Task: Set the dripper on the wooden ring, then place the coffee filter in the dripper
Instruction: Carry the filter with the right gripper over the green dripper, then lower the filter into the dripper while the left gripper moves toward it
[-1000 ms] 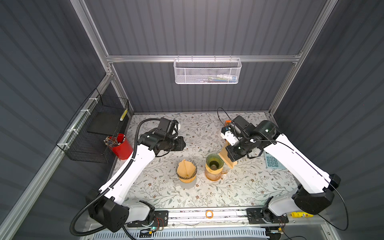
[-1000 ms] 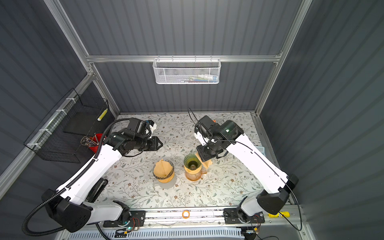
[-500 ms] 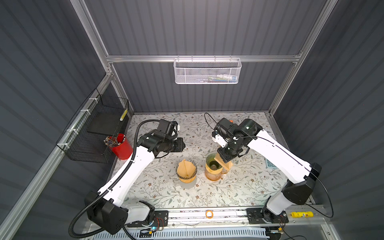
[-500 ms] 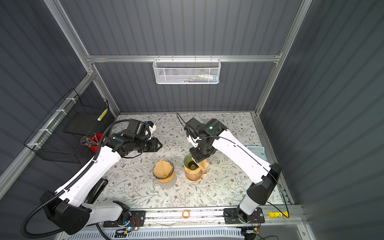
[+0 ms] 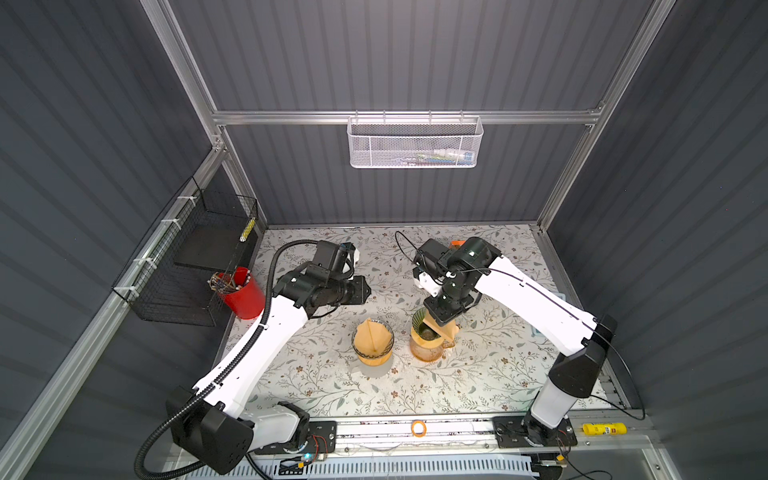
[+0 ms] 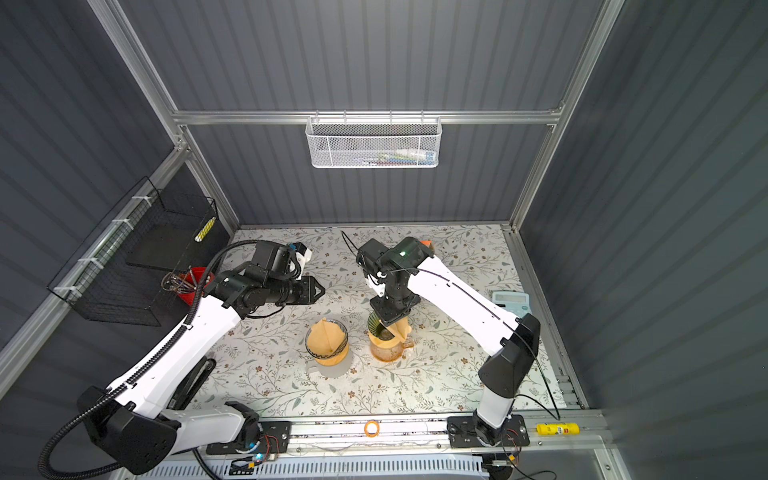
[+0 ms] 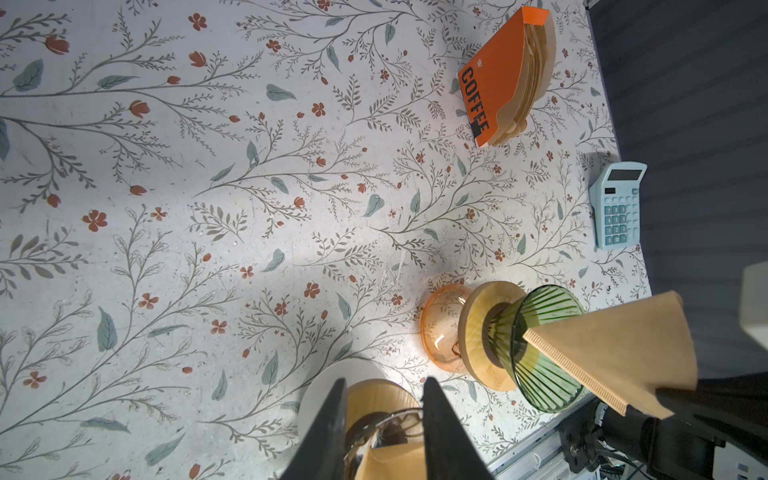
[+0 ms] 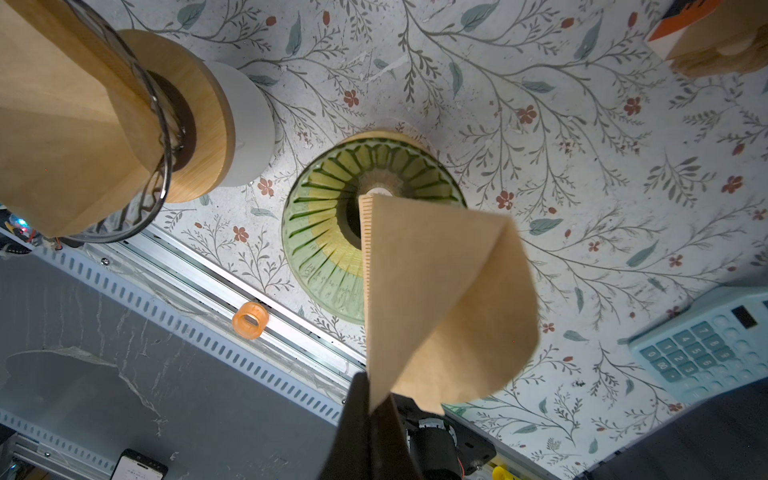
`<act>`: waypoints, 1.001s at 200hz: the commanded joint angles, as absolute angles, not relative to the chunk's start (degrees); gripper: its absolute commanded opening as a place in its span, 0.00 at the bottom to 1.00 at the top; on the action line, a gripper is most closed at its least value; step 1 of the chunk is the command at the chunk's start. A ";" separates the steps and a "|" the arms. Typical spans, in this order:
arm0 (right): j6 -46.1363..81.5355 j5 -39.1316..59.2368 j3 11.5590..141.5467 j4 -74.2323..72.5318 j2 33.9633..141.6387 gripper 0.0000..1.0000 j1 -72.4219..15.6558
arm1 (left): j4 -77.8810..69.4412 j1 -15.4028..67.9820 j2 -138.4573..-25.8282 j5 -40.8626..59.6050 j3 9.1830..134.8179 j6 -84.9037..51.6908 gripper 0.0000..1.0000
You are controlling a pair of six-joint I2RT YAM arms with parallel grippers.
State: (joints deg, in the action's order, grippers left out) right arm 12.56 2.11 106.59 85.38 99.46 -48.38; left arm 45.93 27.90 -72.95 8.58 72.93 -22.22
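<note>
Right gripper, paper filter, perhaps glass dripper

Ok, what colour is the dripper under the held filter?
The dripper is translucent green with ribbed walls; the right wrist view shows it best.

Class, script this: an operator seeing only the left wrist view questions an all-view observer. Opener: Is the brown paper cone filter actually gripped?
Observer: Yes; right wrist view shows the right pincer shut on the brown paper cone filter.
Operator: Where's its tip?
Observer: Aimed at the centre hole of the ribbed green glass dripper.
Operator: Is my left pincer touching anything?
Observer: No; in both top views tabletop shows between it and the clear glass dripper.
</note>
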 commanded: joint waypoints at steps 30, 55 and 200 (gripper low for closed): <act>12.74 -0.01 109.06 87.27 101.69 0.05 -49.13 | 44.57 27.51 -71.15 9.91 71.17 -22.28 0.32; 13.01 -0.53 109.90 87.60 103.04 0.07 -49.15 | 44.12 27.51 -70.86 10.02 70.77 -22.32 0.32; 16.81 3.58 113.29 83.17 101.36 0.24 -47.98 | 45.98 29.54 -72.56 16.08 73.72 -19.21 0.33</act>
